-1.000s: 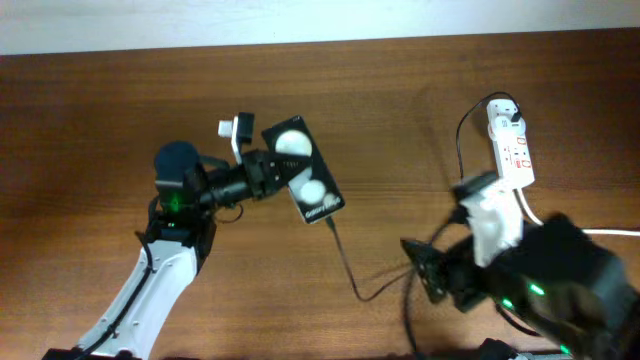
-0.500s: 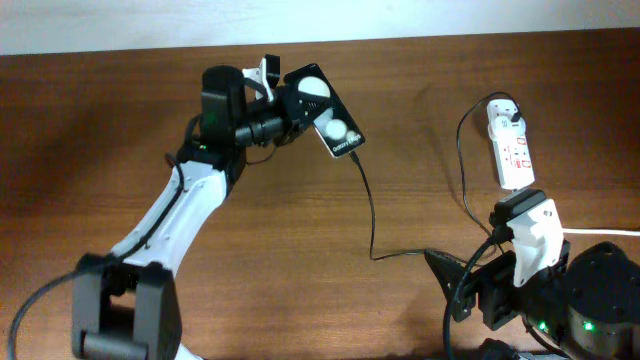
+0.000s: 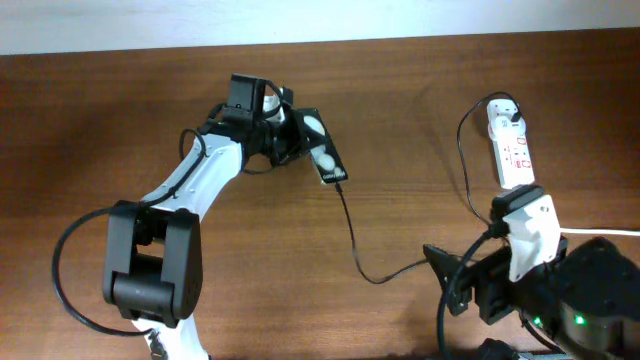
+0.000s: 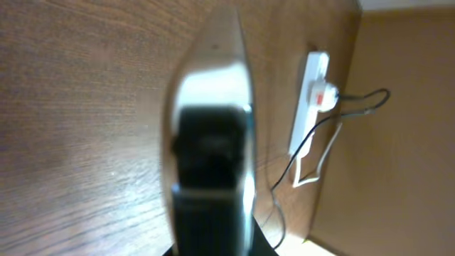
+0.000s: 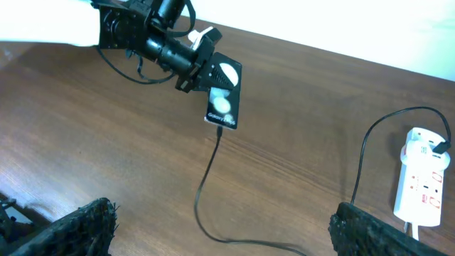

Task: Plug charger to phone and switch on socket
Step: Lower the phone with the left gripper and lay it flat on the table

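Note:
My left gripper [image 3: 291, 141] is shut on the black phone [image 3: 322, 150] and holds it above the table at the back centre, tilted onto its edge. The phone shows two white reflections in the right wrist view [image 5: 224, 92] and is a blurred dark slab in the left wrist view [image 4: 212, 149]. The thin black charger cable [image 3: 352, 240] meets the phone's lower end, loops across the table [image 5: 206, 186] and rises to the white plug head [image 3: 506, 112] in the white socket [image 3: 514, 150]. My right gripper [image 3: 448, 283] is open and empty, raised at the front right [image 5: 224, 238].
The socket's thick white cord [image 3: 600, 232] runs off to the right. The socket also shows in the left wrist view [image 4: 311, 96] and the right wrist view [image 5: 421, 178]. The table's back edge meets a pale wall [image 3: 320, 20].
My left arm carried the phone down and back, then turned it more onto its edge; the cable followed. My right arm moved only a little at the front right.

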